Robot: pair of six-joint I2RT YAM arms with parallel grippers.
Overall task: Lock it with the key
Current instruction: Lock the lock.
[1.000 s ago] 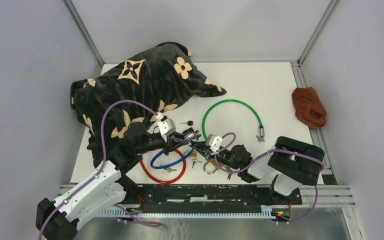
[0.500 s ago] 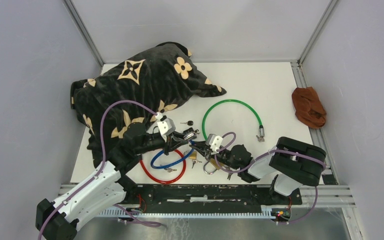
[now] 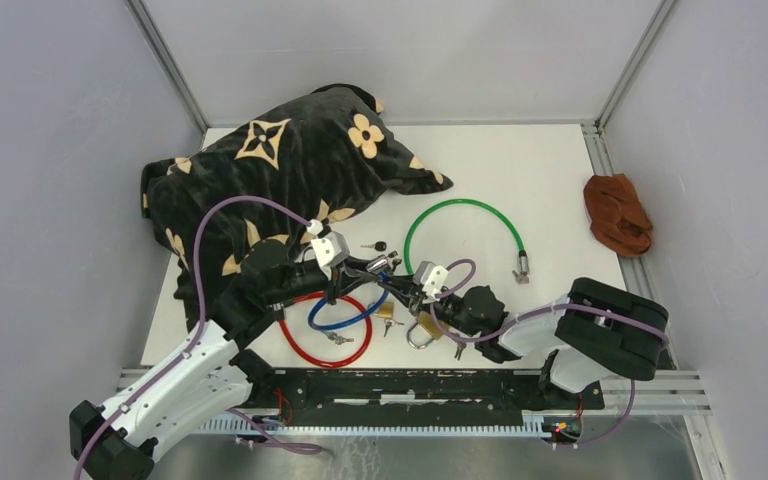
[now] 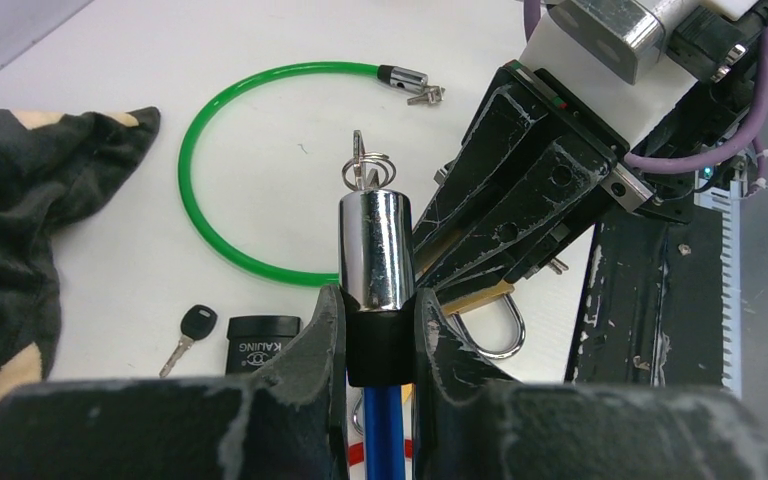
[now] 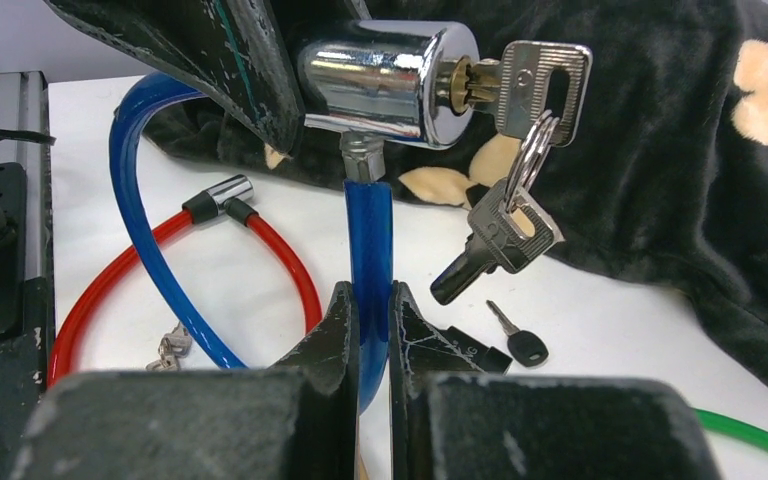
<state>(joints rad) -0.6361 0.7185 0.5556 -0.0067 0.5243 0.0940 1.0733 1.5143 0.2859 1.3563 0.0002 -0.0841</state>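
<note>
A blue cable lock [image 3: 345, 318] has a chrome cylinder [image 4: 375, 245] with the key [image 5: 540, 75] sitting in its keyhole. A ring with a second key hangs from it. My left gripper [image 4: 380, 330] is shut on the black collar of the cylinder and holds it above the table. My right gripper [image 5: 368, 300] is shut on the blue cable [image 5: 368, 250] just below the point where its end enters the cylinder [image 5: 380, 75]. In the top view both grippers [image 3: 385, 265] [image 3: 405, 295] meet near the table's front middle.
A red cable lock [image 3: 325, 340] and a brass padlock [image 3: 422, 330] lie under the grippers. A green cable lock [image 3: 460, 235] lies behind them. A black flower-patterned cushion [image 3: 280, 170] fills the back left, and a brown cloth [image 3: 617, 213] lies at the right edge. A small black key [image 3: 375, 245] and a black lock body [image 4: 263, 340] are on the table.
Both grippers and the blue lock have shifted slightly; the right arm's body moved a little to the right. The grips are unchanged.
</note>
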